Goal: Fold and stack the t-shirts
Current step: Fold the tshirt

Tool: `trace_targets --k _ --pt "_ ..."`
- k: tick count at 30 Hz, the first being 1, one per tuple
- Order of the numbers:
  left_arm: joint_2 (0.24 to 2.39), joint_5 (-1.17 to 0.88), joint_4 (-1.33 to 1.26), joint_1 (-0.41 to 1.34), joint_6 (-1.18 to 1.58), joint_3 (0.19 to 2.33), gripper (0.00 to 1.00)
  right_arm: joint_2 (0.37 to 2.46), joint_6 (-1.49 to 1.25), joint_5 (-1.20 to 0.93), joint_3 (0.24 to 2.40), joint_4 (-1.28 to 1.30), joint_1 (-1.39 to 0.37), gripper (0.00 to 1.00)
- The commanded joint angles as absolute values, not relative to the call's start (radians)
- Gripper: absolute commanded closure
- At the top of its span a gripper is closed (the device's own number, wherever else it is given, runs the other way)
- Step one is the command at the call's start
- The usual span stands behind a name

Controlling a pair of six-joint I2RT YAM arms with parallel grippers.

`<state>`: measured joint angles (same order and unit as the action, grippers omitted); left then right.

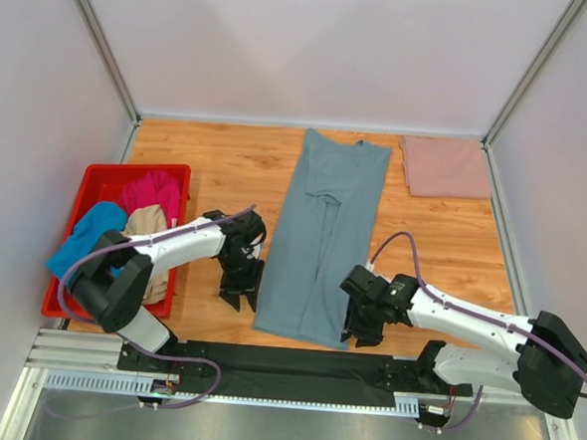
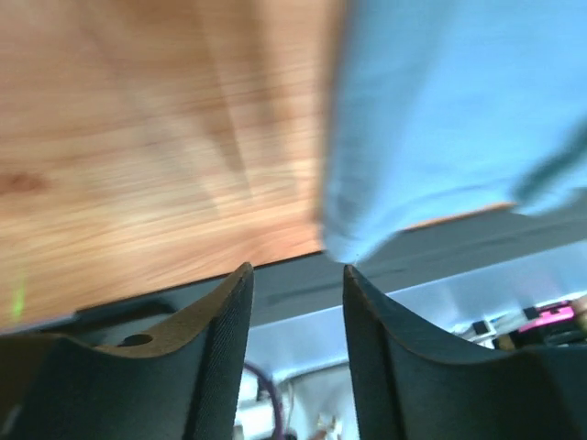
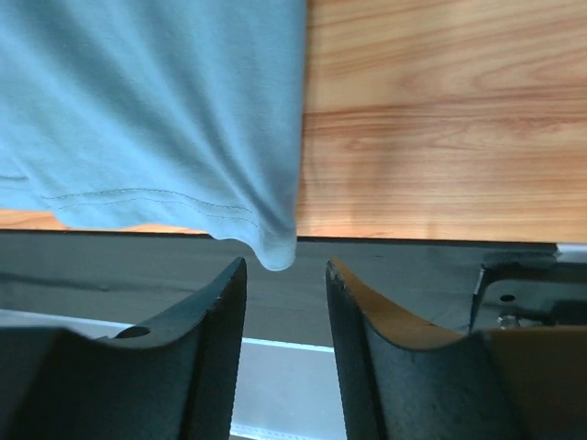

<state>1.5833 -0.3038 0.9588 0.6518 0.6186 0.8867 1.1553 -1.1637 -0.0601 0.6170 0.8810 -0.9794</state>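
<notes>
The left gripper [image 2: 295,270] hovers with its two dark fingers apart and nothing between them, its tips just short of the near left corner of a slate grey-blue t-shirt [image 1: 328,232]. Across the garment, the right gripper [image 3: 286,264] is likewise parted and empty. Its tips sit just below the shirt's near right hem corner, which reaches the near edge of the wooden table [image 1: 227,166]. The grey-blue shirt lies lengthwise down the middle of the table, its sides folded inward into a long narrow strip, collar end at the far edge and hem toward the arms. In the far right corner rests a dusty-pink t-shirt [image 1: 444,167], folded into a flat rectangle, well apart from both arms. At the left, a red plastic bin [image 1: 102,180] holds a magenta t-shirt [image 1: 154,190], a beige t-shirt [image 1: 146,221] and a bright blue t-shirt [image 1: 88,232] spilling over its left rim, all crumpled.
</notes>
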Motion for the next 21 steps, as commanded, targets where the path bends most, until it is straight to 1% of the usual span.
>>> trace_targets --k 1,5,11,15,16,17,18,19,20,21 --pt "1.476 -0.407 0.884 0.653 0.629 0.911 0.47 1.111 -1.196 -0.087 0.580 0.802 -0.980 0.57" --pt "1.512 -0.535 0.778 0.653 0.653 0.847 0.45 1.066 -1.204 -0.144 0.505 0.718 -0.942 0.54" --pt "1.569 -0.493 0.776 0.655 0.627 0.810 0.45 1.066 -1.206 -0.187 0.431 0.631 -0.914 0.52" --pt "1.612 -0.471 0.778 0.655 0.615 0.799 0.46 1.104 -1.218 -0.202 0.403 0.583 -0.913 0.54" --pt "1.621 -0.463 0.770 0.653 0.608 0.790 0.46 1.120 -1.219 -0.204 0.397 0.575 -0.913 0.56" --pt "1.646 -0.460 0.767 0.655 0.606 0.784 0.47 1.127 -1.223 -0.206 0.397 0.569 -0.913 0.60" --pt "1.658 -0.454 0.769 0.653 0.604 0.781 0.52 1.132 -1.226 -0.206 0.397 0.569 -0.911 0.63" --pt "1.670 -0.456 0.770 0.655 0.597 0.778 0.55 1.137 -1.226 -0.201 0.405 0.580 -0.911 0.70" --pt "1.687 -0.457 0.772 0.653 0.595 0.775 0.58 1.137 -1.226 -0.196 0.410 0.589 -0.911 0.73" --pt "1.689 -0.454 0.778 0.655 0.592 0.772 0.65 1.134 -1.226 -0.192 0.414 0.600 -0.911 0.76"
